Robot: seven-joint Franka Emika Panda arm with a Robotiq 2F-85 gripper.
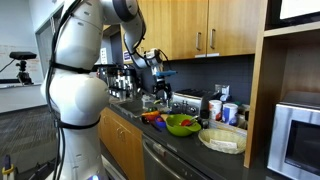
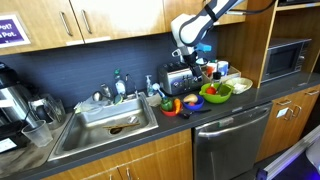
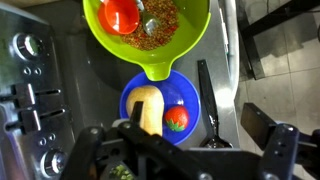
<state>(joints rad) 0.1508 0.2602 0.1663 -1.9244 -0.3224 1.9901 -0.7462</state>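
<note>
My gripper (image 3: pixel 200 122) is open and empty. It hangs above a blue plate (image 3: pixel 192 92) that holds a pale yellow food piece (image 3: pixel 148 105) and a toy strawberry (image 3: pixel 176 118). A green bowl (image 3: pixel 155 30) with a spout lies just beyond the plate and holds grainy filling and a red measuring cup (image 3: pixel 120 15). A black spoon (image 3: pixel 205 100) lies beside the plate, under the gap between my fingers. In both exterior views the gripper (image 1: pixel 158 75) (image 2: pixel 190 55) hovers over the counter near the green bowl (image 1: pixel 181 124) (image 2: pixel 216 93).
A toaster (image 2: pixel 178 78) (image 3: pixel 30 90) stands beside the plate. A sink (image 2: pixel 110 118) with a faucet is set into the counter, and a microwave (image 2: pixel 285 58) (image 1: pixel 300 135) sits at the counter's end. A pale dish (image 1: pixel 222 139), cups and bottles crowd the counter under the wooden cabinets.
</note>
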